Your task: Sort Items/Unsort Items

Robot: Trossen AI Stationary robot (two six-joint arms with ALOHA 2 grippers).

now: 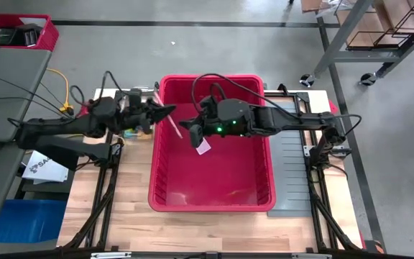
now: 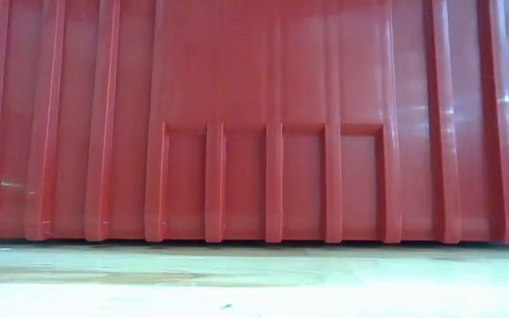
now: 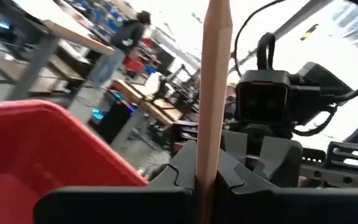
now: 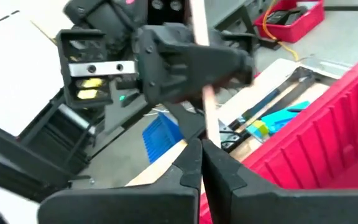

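Low view: red bin (image 2: 272, 124) wall fills the frame, standing on the counter (image 2: 254, 283). High view: left hand (image 1: 162, 111) and right hand (image 1: 190, 132) meet over the bin's left rim, only the left clenched on one thin pinkish stick (image 1: 173, 123). Left wrist view: stick (image 3: 213, 87) upright between the fingers. Right wrist view: same stick (image 4: 202, 81) beyond the fingertips, blue and yellow items (image 4: 272, 121) on the counter beside the bin.

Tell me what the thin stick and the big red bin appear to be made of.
Thin stick: likely wood, matte pale tan, uniformly coloured, straight; painted plastic is possible. Big red bin: moulded plastic, slightly glossy, with ribbed walls and soft highlights.
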